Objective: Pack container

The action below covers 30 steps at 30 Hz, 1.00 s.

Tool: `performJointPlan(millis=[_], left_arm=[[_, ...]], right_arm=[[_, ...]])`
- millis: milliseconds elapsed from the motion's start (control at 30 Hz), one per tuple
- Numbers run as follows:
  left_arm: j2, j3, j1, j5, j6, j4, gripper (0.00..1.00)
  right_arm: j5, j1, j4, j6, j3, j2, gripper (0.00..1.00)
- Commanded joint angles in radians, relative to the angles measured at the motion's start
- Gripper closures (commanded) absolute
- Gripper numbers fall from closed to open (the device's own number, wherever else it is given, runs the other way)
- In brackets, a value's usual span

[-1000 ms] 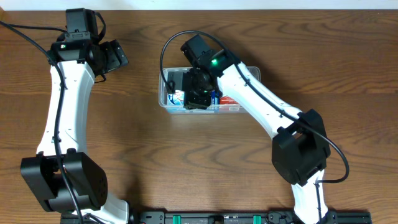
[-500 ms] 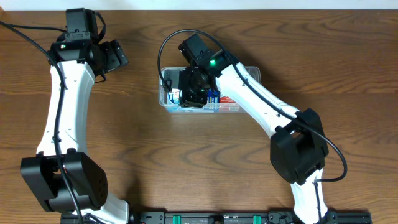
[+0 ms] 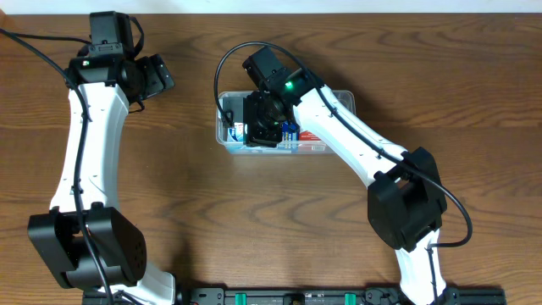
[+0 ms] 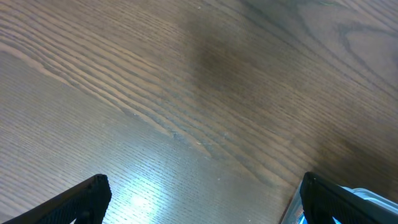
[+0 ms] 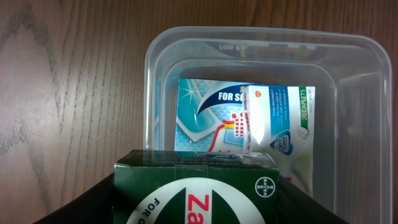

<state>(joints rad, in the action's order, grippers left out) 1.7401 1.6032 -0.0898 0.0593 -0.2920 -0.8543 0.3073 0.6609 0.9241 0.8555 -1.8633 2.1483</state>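
Now my right gripper (image 3: 262, 121) is closed on a dark green box (image 5: 199, 186). Its two black fingers (image 5: 84, 205) press the box from both sides. The box carries a white round label with red letters "Za" and a small cross logo. I hold it over the left part of the container (image 3: 342, 98), and it covers part of the container in the right wrist view. I cannot tell if the box touches the bottom.

The container is a clear plastic tub with rounded corners. It stands on the brown wooden table (image 3: 212, 212), near the far edge and a little to the right of the middle. Inside it a blue and white box (image 5: 205, 118) lies flat. A white box (image 5: 280, 118) with a green strip and the words "20 CAPLETS" lies partly over it, a little tilted.

My left gripper (image 4: 205, 179) is open. Its fingers stand wide apart with only bare wood between them. It hangs over the table near the far left, well apart from the container. A corner of the container shows at the lower right edge of the left wrist view.
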Motion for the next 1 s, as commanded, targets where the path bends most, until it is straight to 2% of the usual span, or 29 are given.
performJointPlan(millis=[0,433,967], left_arm=[[0.005,0.005,-0.003,0.005,-0.002,-0.002,0.02],[0.005,0.005,-0.003,0.005,-0.002,-0.002,0.02],[0.005,0.005,-0.003,0.005,-0.002,-0.002,0.02]], right_arm=[[-0.071,0.012,0.012,0.036,0.014,0.064,0.37],[-0.071,0.012,0.102,0.035,-0.089,0.064,0.39],[-0.07,-0.014,0.066,0.04,-0.1,0.064,0.39]])
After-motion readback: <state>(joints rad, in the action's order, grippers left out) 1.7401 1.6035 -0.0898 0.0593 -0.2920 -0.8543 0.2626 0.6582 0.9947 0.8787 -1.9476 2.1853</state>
